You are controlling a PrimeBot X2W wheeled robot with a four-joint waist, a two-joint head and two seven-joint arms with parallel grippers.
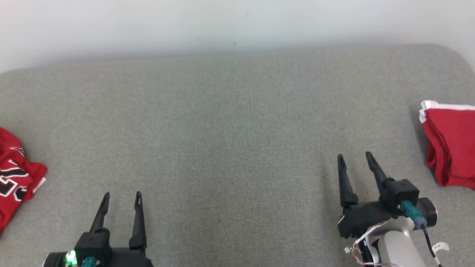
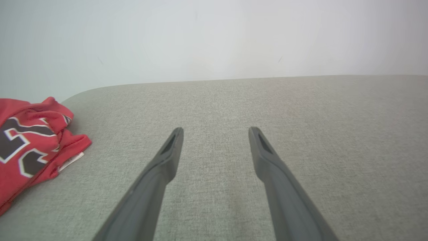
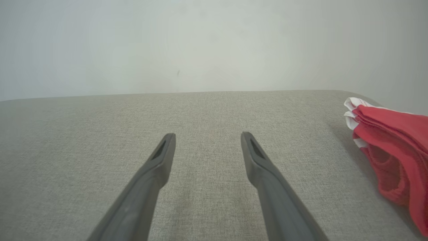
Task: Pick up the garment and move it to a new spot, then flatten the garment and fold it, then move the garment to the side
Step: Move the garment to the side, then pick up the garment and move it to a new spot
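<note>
A crumpled red garment with black-and-white lettering lies at the left edge of the grey cushioned surface; it also sits at the left of the left wrist view. My left gripper stands open near the front edge, to the garment's right and apart from it, with nothing between its fingers. My right gripper is open over bare fabric at the front right, empty.
A folded red garment with white trim lies at the right edge, right of my right gripper, and appears in the right wrist view. A pale wall rises behind the surface. Bare grey fabric spans the middle.
</note>
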